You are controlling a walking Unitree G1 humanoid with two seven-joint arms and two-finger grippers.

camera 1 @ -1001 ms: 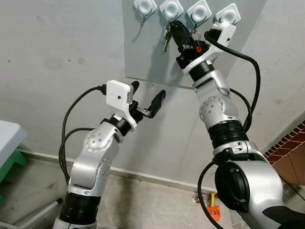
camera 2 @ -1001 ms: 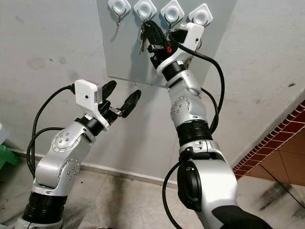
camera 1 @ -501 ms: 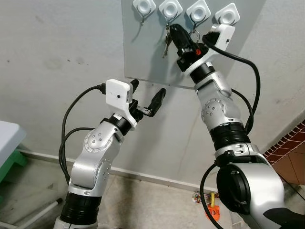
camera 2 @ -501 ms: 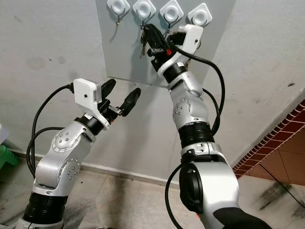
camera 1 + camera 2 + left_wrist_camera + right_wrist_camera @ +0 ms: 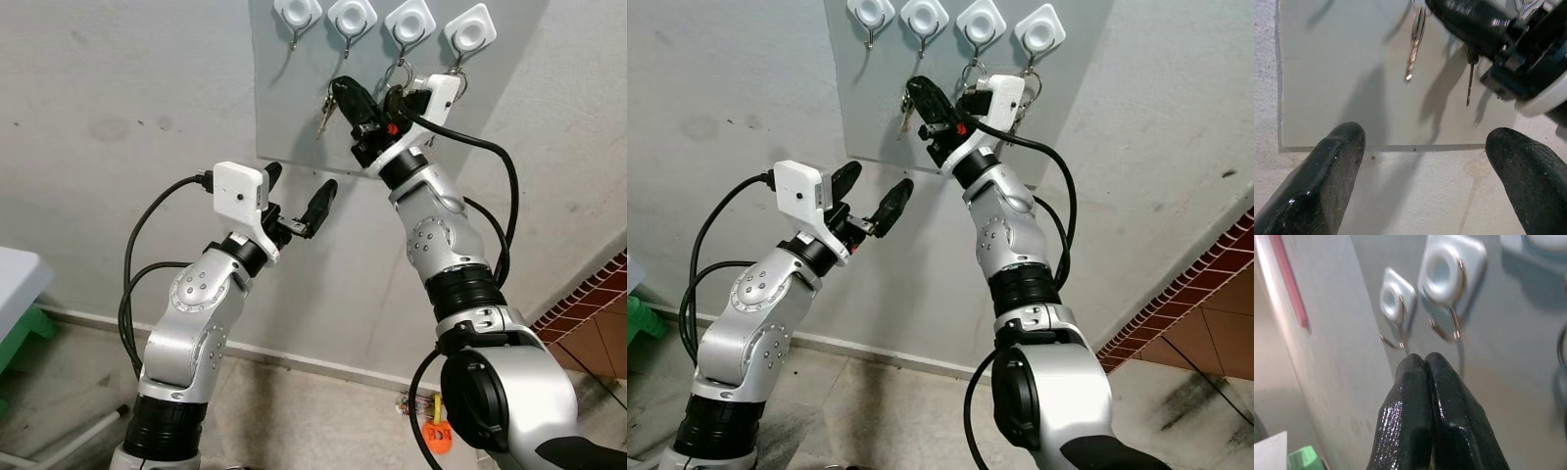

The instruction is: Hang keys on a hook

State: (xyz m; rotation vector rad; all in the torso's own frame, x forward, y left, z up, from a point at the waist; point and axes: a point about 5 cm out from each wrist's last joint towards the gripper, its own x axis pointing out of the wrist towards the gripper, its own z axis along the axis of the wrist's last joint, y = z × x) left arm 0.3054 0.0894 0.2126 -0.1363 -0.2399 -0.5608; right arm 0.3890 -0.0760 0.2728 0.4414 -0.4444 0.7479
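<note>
While the right arm (image 5: 446, 245) reaches steeply upward through the middle of the left eye view, its silver segments stacked from a bulky shoulder at the lower right to a slim wrist near the top, the right gripper (image 5: 338, 93) points up and to the left over a grey panel (image 5: 294, 108) on the wall. Its two black fingers are pressed together, tips touching in the right wrist view, and the keys (image 5: 326, 106) hang from those tips, just below the second hook (image 5: 350, 39) and not on it. In the left wrist view the keys (image 5: 1414, 44) show as thin silvery metal blades dangling in front of the panel.

Four hooks run along the top of the frame, each a bent wire under a glossy white, rounded-square pad. Metal rings hang on the third hook (image 5: 407, 39) and the fourth hook (image 5: 468, 44); the first hook (image 5: 296, 34) carries nothing.

The left arm (image 5: 196, 333) rises from the lower left, elbow bent, with a white box-shaped camera on the wrist. The left gripper (image 5: 297, 194) sits at centre left, below the panel's lower edge, its fingers spread wide apart and holding nothing. Their rubbery black tips have a dull shine. The wall (image 5: 118, 147) is rough, mottled grey plaster.
</note>
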